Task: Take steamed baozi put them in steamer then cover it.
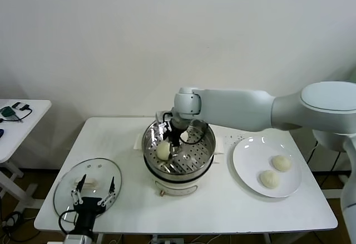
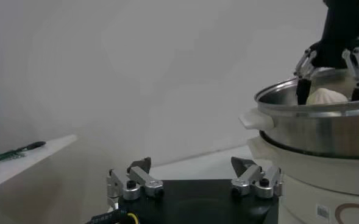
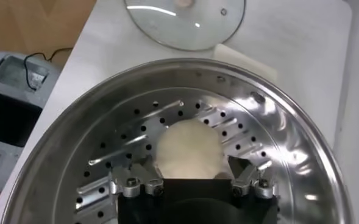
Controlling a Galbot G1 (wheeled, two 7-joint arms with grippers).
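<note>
Head view: even, diffuse room light, bright white wall, soft faint shadows under the steamer (image 1: 179, 149) and plate (image 1: 245, 169). Small glare spots on plate rim and on the cover (image 1: 67, 188).

Left wrist view: dim, greyish, low contrast; wall washed out; near fingers slightly soft.

Right wrist view: bright specular streaks on steamer wall; bun (image 3: 187, 148) nearly overexposed, surface detail lost; edges curve slightly.

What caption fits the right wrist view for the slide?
Right claw open over a baozi resting on the steamer perforated floor, glass cover lying on the table beyond.
</note>
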